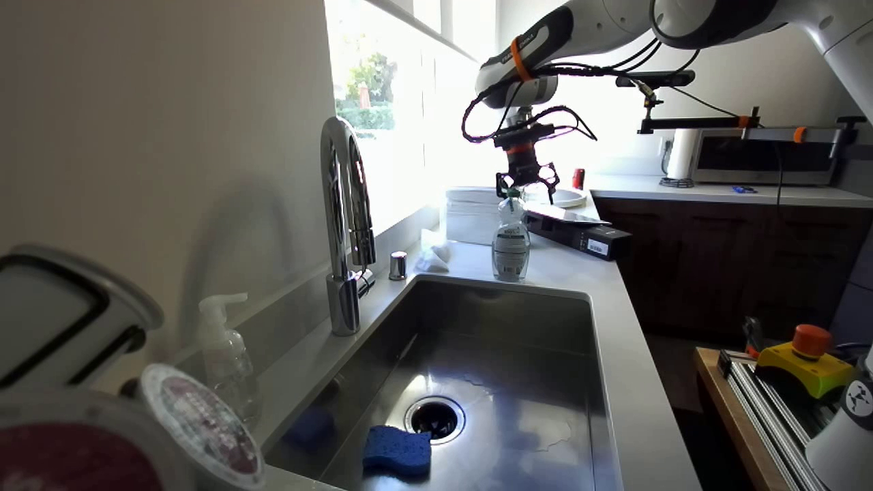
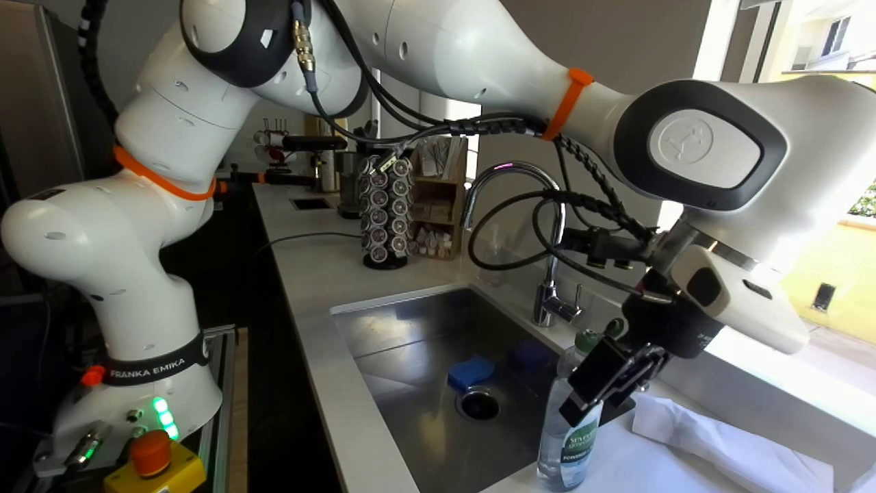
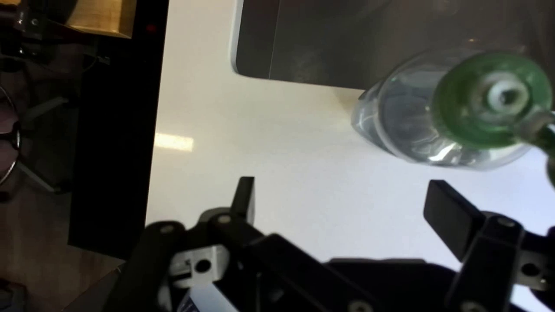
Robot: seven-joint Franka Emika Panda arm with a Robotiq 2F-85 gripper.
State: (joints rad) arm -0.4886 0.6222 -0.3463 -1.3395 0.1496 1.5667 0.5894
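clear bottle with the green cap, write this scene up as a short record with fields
item: clear bottle with a green cap, lid flipped open
pose: upright on the counter, right at the edge of the sink
end effector: open, nothing between its jaws
nearest to end effector: clear bottle
in sink: blue sponge, lying beside the drain
faucet: chrome, standing along the sink's long side
beyond bottle: black box, seen in an exterior view
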